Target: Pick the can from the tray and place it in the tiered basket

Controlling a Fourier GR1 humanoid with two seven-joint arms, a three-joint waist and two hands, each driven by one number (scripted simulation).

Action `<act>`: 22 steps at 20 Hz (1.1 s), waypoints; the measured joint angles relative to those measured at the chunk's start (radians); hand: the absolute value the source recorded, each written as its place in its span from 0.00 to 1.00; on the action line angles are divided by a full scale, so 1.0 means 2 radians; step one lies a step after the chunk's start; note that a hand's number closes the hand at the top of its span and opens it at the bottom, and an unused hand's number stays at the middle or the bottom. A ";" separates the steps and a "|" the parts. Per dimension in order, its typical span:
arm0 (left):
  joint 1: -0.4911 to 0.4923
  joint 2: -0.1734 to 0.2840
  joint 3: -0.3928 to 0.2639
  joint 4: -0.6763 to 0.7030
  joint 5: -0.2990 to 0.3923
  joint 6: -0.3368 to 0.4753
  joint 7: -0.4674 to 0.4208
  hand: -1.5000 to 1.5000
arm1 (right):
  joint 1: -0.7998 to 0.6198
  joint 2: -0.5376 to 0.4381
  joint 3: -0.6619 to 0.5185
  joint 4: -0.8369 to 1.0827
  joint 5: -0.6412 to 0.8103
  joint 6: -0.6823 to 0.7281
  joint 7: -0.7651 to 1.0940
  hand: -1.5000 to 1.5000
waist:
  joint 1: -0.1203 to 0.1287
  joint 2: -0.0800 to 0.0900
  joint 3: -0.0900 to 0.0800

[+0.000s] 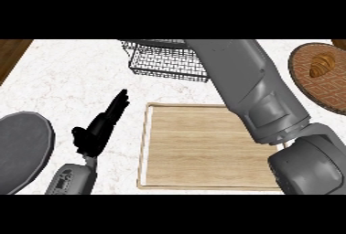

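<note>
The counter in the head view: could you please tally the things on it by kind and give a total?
Wooden tray: 1
Wire basket: 1
Grey plate: 1
Patterned brown plate: 1
Croissant: 1
Can: 0 in view
Total: 5

The left hand is open beside the tray. The right hand is out of sight; only its forearm shows, reaching over the tray towards the basket.

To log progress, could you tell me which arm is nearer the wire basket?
Right. The right forearm overlaps the wire basket; the left hand sits beside the tray, short of it.
</note>
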 measured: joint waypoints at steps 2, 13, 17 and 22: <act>-0.002 -0.001 -0.001 -0.003 0.001 -0.002 0.003 0.50 | -0.009 0.002 -0.017 0.011 -0.015 0.003 0.014 1.00 | 0.001 0.000 0.000; -0.012 -0.007 0.002 0.002 -0.002 0.005 0.008 0.50 | -0.014 0.010 -0.099 0.037 -0.103 -0.035 0.051 0.00 | -0.004 -0.001 0.000; -0.006 -0.006 0.002 -0.006 -0.002 0.006 0.014 0.50 | -0.011 -0.005 -0.094 0.028 -0.090 -0.096 0.041 0.00 | -0.007 -0.002 0.000; 0.006 0.003 0.011 -0.004 0.000 0.003 0.001 0.50 | -0.001 -0.052 -0.081 0.014 -0.062 -0.176 0.033 0.00 | -0.016 -0.005 0.000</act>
